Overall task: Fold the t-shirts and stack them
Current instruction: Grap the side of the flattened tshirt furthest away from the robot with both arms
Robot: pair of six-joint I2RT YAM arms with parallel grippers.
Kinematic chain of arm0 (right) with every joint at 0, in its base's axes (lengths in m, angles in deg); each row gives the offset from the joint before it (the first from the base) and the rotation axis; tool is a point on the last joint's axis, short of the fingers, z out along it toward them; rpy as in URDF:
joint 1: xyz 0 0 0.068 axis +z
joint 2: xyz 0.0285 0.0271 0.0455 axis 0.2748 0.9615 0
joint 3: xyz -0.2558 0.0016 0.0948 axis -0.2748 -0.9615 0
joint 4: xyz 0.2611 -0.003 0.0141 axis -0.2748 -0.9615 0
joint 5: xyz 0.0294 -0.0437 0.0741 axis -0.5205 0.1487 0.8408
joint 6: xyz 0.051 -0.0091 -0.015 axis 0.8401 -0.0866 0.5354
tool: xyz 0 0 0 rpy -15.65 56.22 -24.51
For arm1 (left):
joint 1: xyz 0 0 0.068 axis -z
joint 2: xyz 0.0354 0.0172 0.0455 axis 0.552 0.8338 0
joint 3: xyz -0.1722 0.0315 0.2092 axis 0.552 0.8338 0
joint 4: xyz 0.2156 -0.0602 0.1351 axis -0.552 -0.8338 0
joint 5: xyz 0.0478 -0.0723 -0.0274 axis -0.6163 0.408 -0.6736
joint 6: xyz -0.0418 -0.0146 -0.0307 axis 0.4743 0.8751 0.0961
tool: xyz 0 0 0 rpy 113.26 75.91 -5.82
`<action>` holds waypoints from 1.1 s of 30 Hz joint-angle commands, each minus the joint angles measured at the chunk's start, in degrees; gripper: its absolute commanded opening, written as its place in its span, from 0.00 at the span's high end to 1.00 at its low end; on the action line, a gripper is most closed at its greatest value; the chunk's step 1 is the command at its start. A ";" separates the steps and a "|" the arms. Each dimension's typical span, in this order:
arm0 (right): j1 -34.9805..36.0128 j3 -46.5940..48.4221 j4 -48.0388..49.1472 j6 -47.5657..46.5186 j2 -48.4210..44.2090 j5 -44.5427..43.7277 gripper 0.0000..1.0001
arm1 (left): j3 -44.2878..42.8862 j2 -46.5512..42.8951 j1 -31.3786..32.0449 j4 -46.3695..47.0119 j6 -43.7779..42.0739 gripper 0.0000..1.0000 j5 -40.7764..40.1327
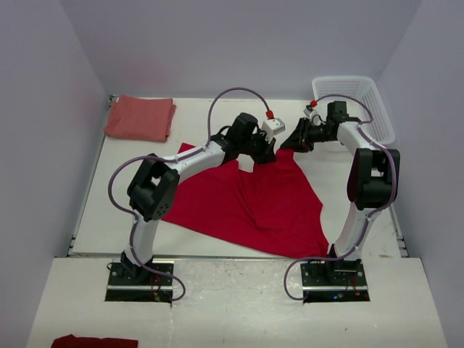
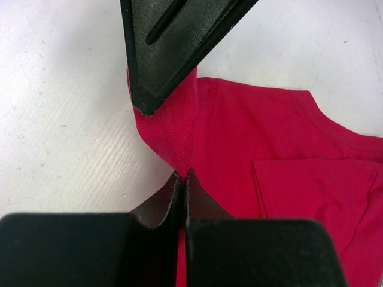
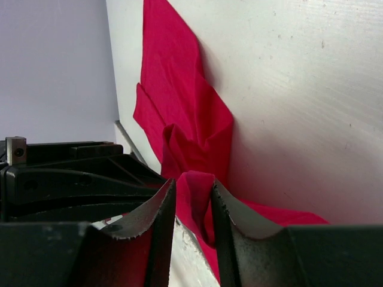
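The bright red t-shirt [image 1: 246, 203] lies partly spread on the white table, its far edge drawn up between both grippers. My left gripper [image 1: 263, 155] is shut on a hem of it [image 2: 173, 128], with cloth pinched between the tips [image 2: 182, 174]. My right gripper [image 1: 291, 143] is closing on a bunched fold of the same shirt [image 3: 179, 101], which shows between its tips [image 3: 192, 186]. The two grippers are close together. The right gripper's black finger [image 2: 173, 48] shows in the left wrist view. The salmon-red t-shirt [image 1: 140, 118] lies folded at the back left corner.
A white lattice basket [image 1: 355, 101] stands at the back right, just behind the right arm. A dark red cloth [image 1: 94, 341] lies off the table at the near left. The left arm's black body [image 3: 72, 173] fills the left of the right wrist view.
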 commanded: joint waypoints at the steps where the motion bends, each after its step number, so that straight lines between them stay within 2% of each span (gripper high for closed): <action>1: 0.18 -0.83 0.09 -1.00 -3.28 -0.39 0.70 | -2.14 0.40 -0.65 0.72 -1.56 1.00 1.19; 9: 0.18 -0.57 -0.35 -1.27 -3.36 -0.74 0.86 | -2.41 0.83 -1.17 0.63 -1.56 1.00 1.63; 12: 0.18 -0.74 0.00 -1.00 -3.80 -1.96 1.00 | -1.97 0.84 -1.35 0.81 -1.47 1.00 1.72; 16: 0.26 -0.57 1.05 -0.65 -5.12 -5.03 1.00 | -1.18 0.83 -1.53 1.60 -1.30 1.00 1.54; 23: 0.53 5.14 0.44 -1.70 -3.72 -7.94 1.00 | -0.39 0.75 -1.53 2.39 -0.16 1.00 1.19; 27: 0.70 7.86 0.62 -2.67 -1.44 -9.44 1.00 | 0.58 -0.04 -1.44 3.36 1.68 0.95 -1.87; 32: 0.97 12.95 1.49 -3.37 1.99 -10.93 1.00 | 1.10 -1.18 -1.53 4.23 4.67 0.69 -7.85; 33: 1.05 14.19 1.23 -3.29 3.48 -11.46 1.00 | 1.28 -1.36 -1.61 4.24 6.16 0.65 -11.52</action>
